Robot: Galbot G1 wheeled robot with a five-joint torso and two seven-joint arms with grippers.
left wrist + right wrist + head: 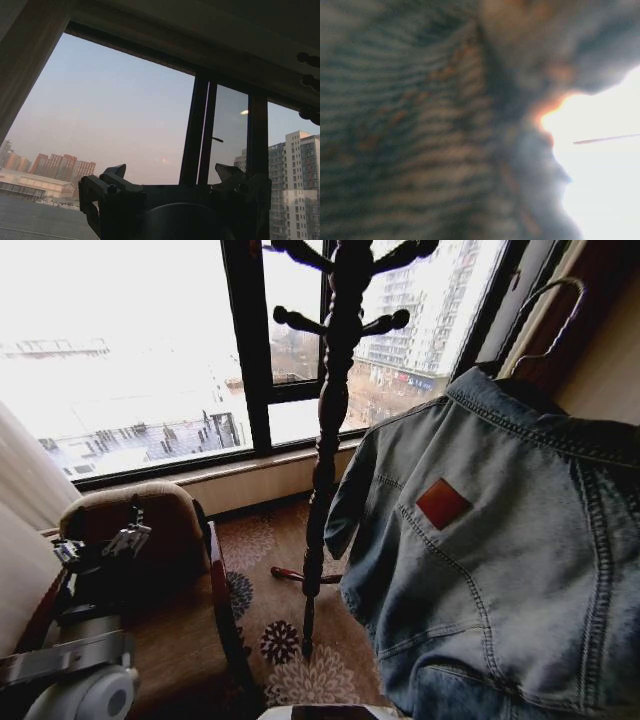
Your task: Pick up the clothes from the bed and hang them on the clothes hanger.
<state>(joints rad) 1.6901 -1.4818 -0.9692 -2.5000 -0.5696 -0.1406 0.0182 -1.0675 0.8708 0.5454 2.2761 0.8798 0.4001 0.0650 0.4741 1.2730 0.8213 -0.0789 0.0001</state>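
One light-blue washed denim jacket (500, 550) is seen hanging on a thin hooked hanger (548, 315), well right of the spread, empty left claw (105, 545); the right claw grips the jacket.

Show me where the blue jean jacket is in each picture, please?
Head view: the denim jacket hangs at the right, its back with the brown patch toward the camera, on a hanger whose hook rises above the collar.
Left wrist view: not in it; the left gripper points at the window.
Right wrist view: blurred denim weave pressed close to the lens.
Shared landmark: the dark window frame, in the head and left wrist views.
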